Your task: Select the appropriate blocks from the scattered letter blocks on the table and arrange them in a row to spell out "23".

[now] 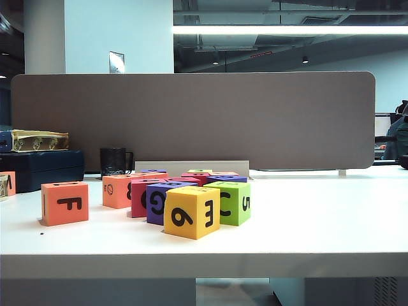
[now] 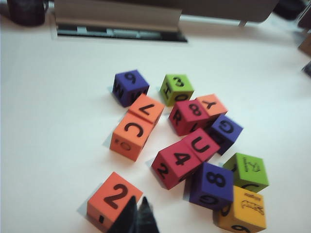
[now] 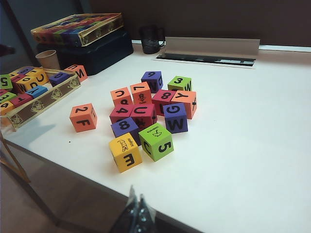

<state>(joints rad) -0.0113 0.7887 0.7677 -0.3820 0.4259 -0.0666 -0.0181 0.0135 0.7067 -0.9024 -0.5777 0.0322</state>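
Observation:
An orange block with "2" on top stands apart from the cluster of scattered letter blocks; in the exterior view it shows "F". A lime green block with "3" on top sits at the cluster's far side. My left gripper is shut and empty, its tips high up and short of the "2" block. My right gripper is shut and empty, above the table's front edge, well short of the blocks. Neither gripper shows in the exterior view.
A lime green "5" cube and a yellow cube front the cluster. In the right wrist view a tray of more blocks, a paper cup, a boxed set on a dark case and a black mug line the table's side and back. A grey partition stands behind.

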